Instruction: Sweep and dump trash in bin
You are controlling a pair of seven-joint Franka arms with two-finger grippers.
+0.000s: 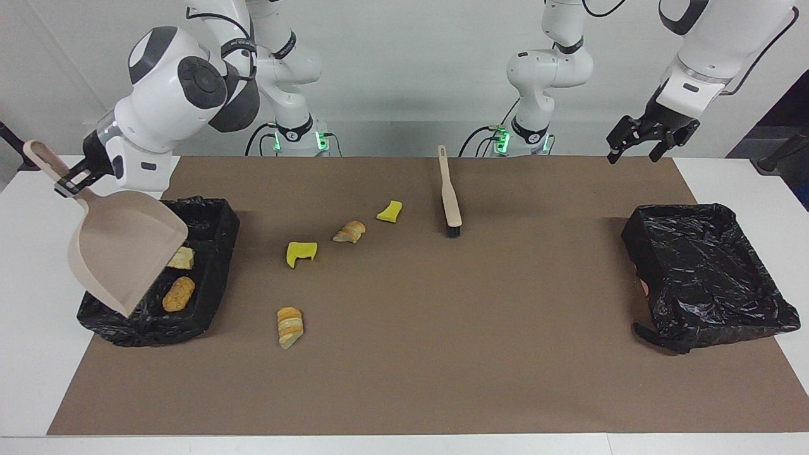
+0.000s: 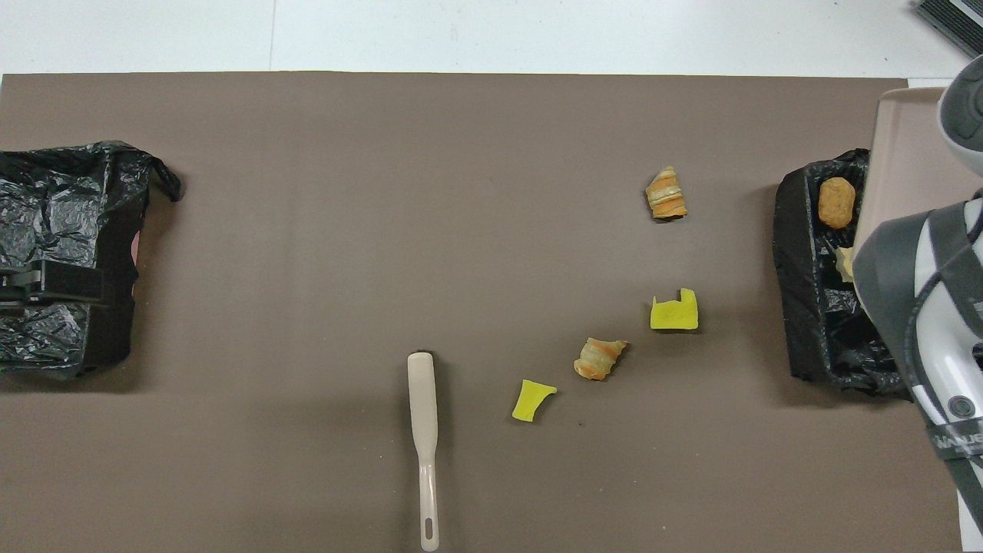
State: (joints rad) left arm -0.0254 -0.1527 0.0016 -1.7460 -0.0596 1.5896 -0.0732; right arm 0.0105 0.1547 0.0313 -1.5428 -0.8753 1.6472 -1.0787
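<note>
Facing view. The right gripper is clenched on the handle of the dustpan, which hangs tilted, mouth down, over the right-end bin. Two bread chunks are seen in that bin; whether more lies under the pan cannot be told. The left gripper waits released, high above the table edge, well apart from the brush and close to the second bin.

Four bits remain on the mat between the right-end bin and the brush: a striped bread slice, a notched sponge, a bread chunk and a small sponge. From the pan they lie toward the brush; the right arm is judged nearer.

Overhead view. The brush lies with its long axis running to and from the robots, bristle end farther. The bits form a loose diagonal line from the brush toward the right-end bin.

Materials: sponges soft, porous, bright yellow; bread crusty, tan-golden; liners crinkled glossy black; pan and brush smooth beige plastic.
</note>
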